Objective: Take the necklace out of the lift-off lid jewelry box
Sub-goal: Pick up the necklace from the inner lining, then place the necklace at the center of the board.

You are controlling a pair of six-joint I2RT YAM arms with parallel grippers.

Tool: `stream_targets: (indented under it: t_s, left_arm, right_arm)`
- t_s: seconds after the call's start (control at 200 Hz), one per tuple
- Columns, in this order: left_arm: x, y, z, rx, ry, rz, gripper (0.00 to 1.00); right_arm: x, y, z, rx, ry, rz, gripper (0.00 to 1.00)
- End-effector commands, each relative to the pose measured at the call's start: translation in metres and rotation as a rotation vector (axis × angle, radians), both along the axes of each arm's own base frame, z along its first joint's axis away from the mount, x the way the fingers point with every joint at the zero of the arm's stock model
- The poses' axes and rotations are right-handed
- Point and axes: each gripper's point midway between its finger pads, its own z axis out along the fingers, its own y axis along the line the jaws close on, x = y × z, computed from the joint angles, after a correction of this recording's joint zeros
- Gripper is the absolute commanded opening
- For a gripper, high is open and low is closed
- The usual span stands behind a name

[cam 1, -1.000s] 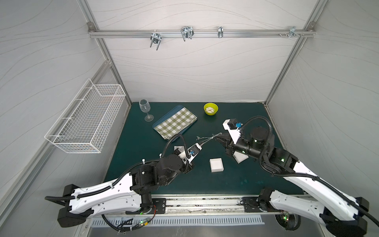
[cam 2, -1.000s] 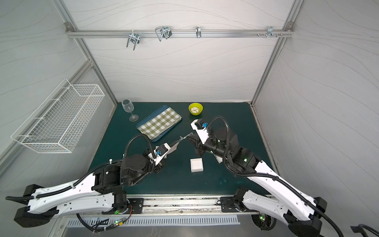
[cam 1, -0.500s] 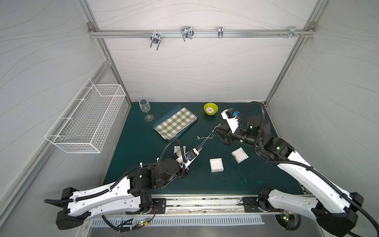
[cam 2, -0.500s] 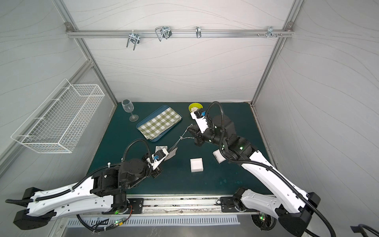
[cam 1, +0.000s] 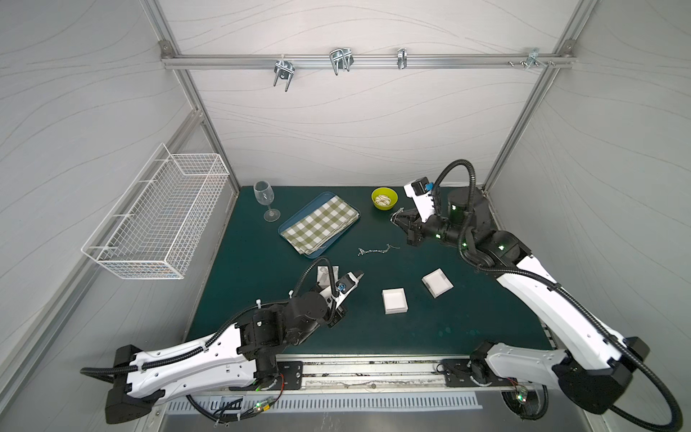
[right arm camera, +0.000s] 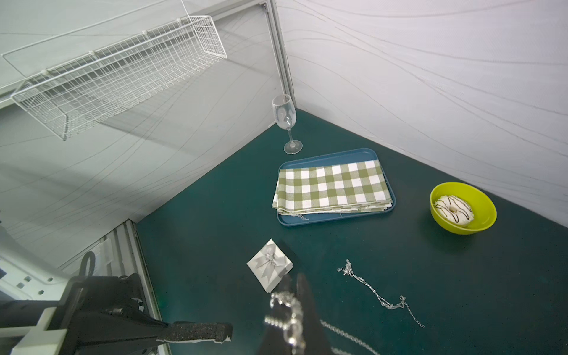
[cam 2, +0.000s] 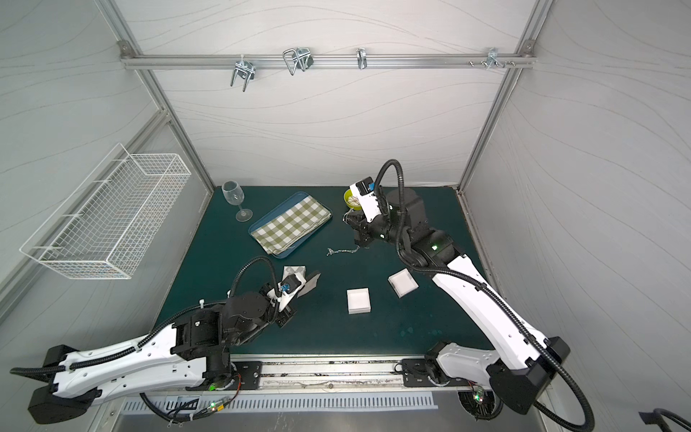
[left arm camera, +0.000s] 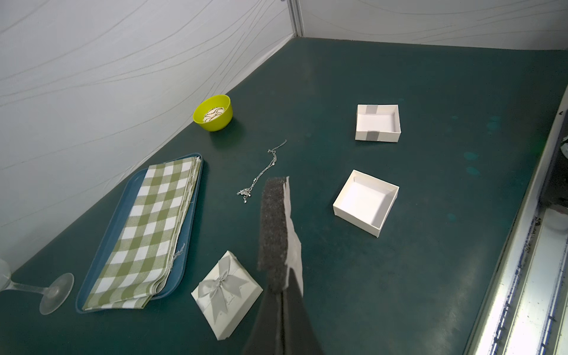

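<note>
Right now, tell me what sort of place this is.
Likely a robot test cell: white panelled walls on an aluminium frame, a dark green table mat, white robot arms left and right.

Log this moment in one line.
left gripper: shut on foam insert | right gripper: shut on silver chain | second chain: on mat | open box: empty

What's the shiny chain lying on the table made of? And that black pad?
The chain looks like silvery metal: thin links that glint. The black pad looks like foam: matte, rough, full of tiny pores, with a thin white backing, maybe paper.
</note>
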Motion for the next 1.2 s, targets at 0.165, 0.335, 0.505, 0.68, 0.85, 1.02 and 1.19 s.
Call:
stream_targets:
  t_s: [0.165,0.335,0.505,0.68,0.85,1.02,1.19]
  left_arm:
    - [0.008,0.010,-0.008,-0.129,0.075,0.073,0.00]
    - [0.009,0.016,-0.020,-0.113,0.096,0.099,0.00]
    - [0.010,0.018,-0.028,-0.124,0.109,0.119,0.00]
    - [0.011,0.019,-0.033,-0.114,0.121,0.126,0.00]
    - [0.012,0.015,-0.036,-0.107,0.128,0.121,0.00]
    - [0.013,0.006,-0.040,-0.099,0.146,0.109,0.00]
    - [0.013,-0.004,-0.043,-0.108,0.174,0.088,0.00]
  right_arm:
    - [0.013,0.035,-0.070,-0.024,0.264,0.080,0.00]
    - [0.015,0.069,-0.125,-0.050,0.363,0.147,0.00]
    - [0.022,0.085,-0.211,-0.130,0.507,0.189,0.00]
    - [0.037,0.067,-0.264,-0.203,0.627,0.130,0.00]
    - [0.058,0.029,-0.285,-0.269,0.654,0.029,0.00]
    - [0.083,-0.026,-0.311,-0.361,0.689,-0.129,0.00]
    - [0.103,-0.075,-0.339,-0.424,0.752,-0.268,0.00]
